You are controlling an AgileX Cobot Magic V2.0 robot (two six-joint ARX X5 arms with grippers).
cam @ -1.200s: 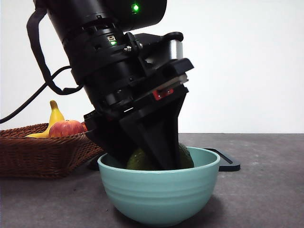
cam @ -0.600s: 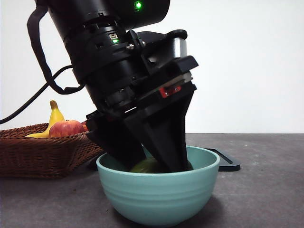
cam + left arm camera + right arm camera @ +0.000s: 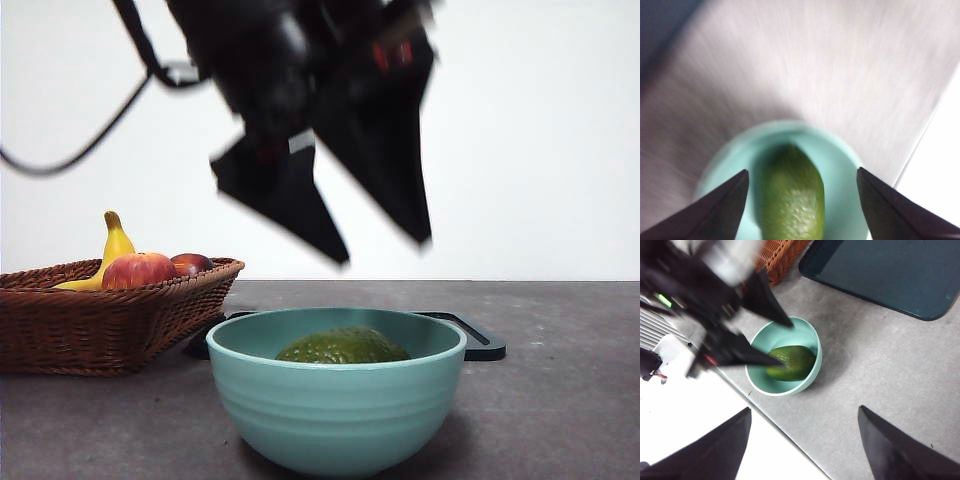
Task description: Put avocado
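**Clerk:** Nearest you, item one: a pale-teal glazed ceramic bowl point(image 3: 336, 400) with ribbed sides, on the dark grey tabletop point(image 3: 560, 400). Inside it, item two: the dull dark-green oval avocado point(image 3: 342, 347), lying on its side, touched by nothing.

**Operator:** And the grippers?

**Clerk:** Item three: your left gripper point(image 3: 385, 250), directly above the bowl and clear of its rim, blurred, its two black jaws spread wide and empty. Its wrist camera looks straight down on the avocado point(image 3: 792, 200) in the bowl point(image 3: 840, 165). Item four: your right gripper point(image 3: 802, 440), high over the table and apart from the bowl point(image 3: 810, 370), jaws likewise parted, holding nothing.

**Operator:** Farther back?

**Clerk:** Item five: a brown woven wicker basket point(image 3: 100, 325) to one side, holding a yellow banana point(image 3: 115, 245) and a red apple point(image 3: 140, 270). Item six: a flat dark tray point(image 3: 478, 340) behind the bowl.
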